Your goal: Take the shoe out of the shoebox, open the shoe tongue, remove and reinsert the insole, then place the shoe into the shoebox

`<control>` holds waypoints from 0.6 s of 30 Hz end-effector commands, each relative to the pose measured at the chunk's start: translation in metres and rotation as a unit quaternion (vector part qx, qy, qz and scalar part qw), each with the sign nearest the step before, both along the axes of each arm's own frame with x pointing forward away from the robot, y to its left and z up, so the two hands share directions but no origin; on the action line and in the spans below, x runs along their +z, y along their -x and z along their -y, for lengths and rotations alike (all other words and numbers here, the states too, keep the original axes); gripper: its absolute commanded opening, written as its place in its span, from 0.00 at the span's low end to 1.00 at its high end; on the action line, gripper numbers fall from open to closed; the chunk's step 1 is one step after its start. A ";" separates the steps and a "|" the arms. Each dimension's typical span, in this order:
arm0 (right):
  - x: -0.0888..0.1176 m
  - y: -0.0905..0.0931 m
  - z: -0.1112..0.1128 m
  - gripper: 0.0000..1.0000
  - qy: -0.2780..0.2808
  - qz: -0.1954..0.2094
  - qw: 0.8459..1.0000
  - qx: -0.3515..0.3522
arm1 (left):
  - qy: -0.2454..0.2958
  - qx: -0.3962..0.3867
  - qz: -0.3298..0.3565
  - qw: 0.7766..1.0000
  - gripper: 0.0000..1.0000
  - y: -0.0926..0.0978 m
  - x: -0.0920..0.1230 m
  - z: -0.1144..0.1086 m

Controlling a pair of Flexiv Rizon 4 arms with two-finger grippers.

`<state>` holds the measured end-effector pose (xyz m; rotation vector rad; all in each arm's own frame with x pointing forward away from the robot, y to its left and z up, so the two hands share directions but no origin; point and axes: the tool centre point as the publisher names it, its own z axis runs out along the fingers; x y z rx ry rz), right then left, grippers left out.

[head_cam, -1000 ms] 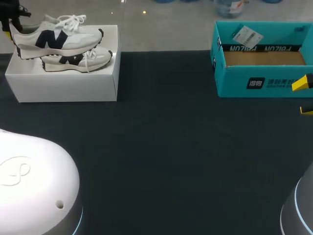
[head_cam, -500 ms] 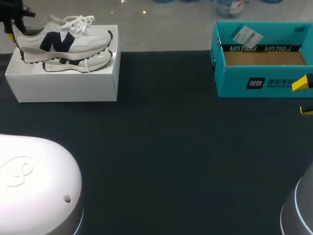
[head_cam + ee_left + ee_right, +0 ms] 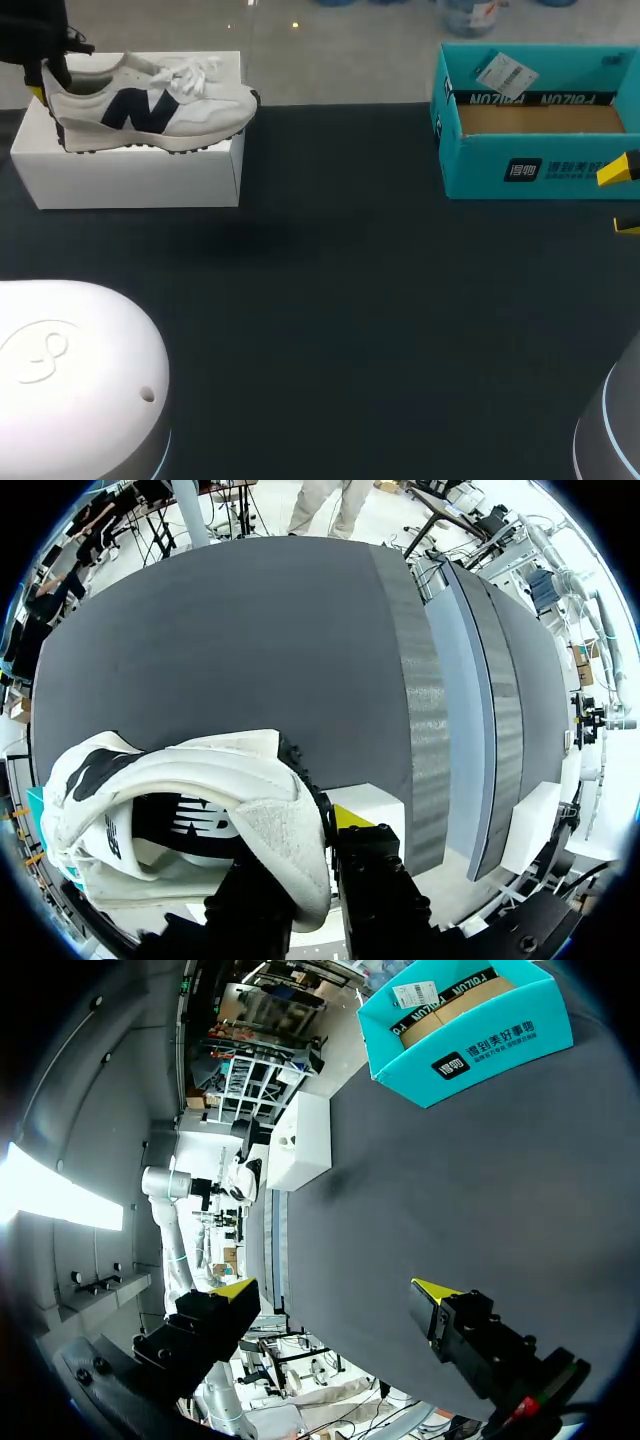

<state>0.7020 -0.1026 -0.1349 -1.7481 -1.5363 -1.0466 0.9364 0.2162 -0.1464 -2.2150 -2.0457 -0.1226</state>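
A white sneaker (image 3: 150, 108) with a dark logo hangs level over the white box (image 3: 130, 175) at the far left of the table. My left gripper (image 3: 45, 78) is shut on its heel. In the left wrist view the heel collar (image 3: 285, 825) sits pinched between the fingers, and one yellow tip (image 3: 350, 816) shows beside it. The sneaker hides the inside of the white box. A teal shoebox (image 3: 530, 165) stands open at the far right, with a brown cardboard floor. Just in front of it, at the table's right edge, my right gripper (image 3: 622, 198) is open and holds nothing; it is open too (image 3: 335, 1290) in the right wrist view.
A white tag (image 3: 500, 72) leans on the teal shoebox's back wall. Dark matting (image 3: 340, 300) covers the table between the two boxes. The rounded white housing of my left arm (image 3: 70, 380) fills the near left corner.
My left gripper has carried the sneaker to the right and lower in the view. It now covers the second sneaker that lay in the white box. The right arm has not moved.
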 end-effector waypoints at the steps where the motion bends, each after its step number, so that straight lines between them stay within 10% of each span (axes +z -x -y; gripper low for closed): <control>1: 0.000 0.001 -0.001 1.00 0.001 0.000 1.000 -0.001 | -0.001 -0.002 0.045 0.999 0.00 0.032 0.007 0.011; 18: 0.000 0.001 -0.001 1.00 0.001 0.000 1.000 -0.001 | 0.007 0.010 0.048 0.999 0.00 0.099 0.006 0.077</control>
